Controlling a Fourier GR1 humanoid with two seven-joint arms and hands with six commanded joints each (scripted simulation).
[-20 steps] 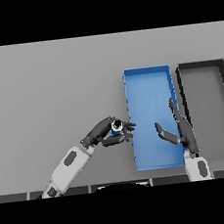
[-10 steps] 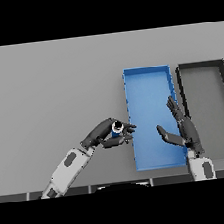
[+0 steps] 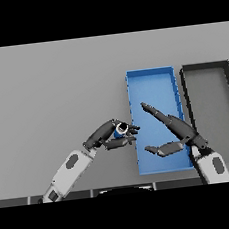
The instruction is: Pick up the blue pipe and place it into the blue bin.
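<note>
A short blue pipe (image 3: 120, 131) is pinched in my left hand (image 3: 109, 135), whose fingers and thumb curl round it just left of the blue bin (image 3: 150, 79). Only the pipe's end shows between the fingers. My right hand (image 3: 176, 129) hovers over the bin's near half, fingers straight and pointing up-left, thumb spread, holding nothing.
A black bin (image 3: 206, 71) stands right beside the blue bin on its right. The grey table (image 3: 49, 94) stretches away to the left and back.
My right hand has swung left over the blue bin, its fingers now pointing up-left. The left hand still holds the pipe at nearly the same spot by the bin's left wall.
</note>
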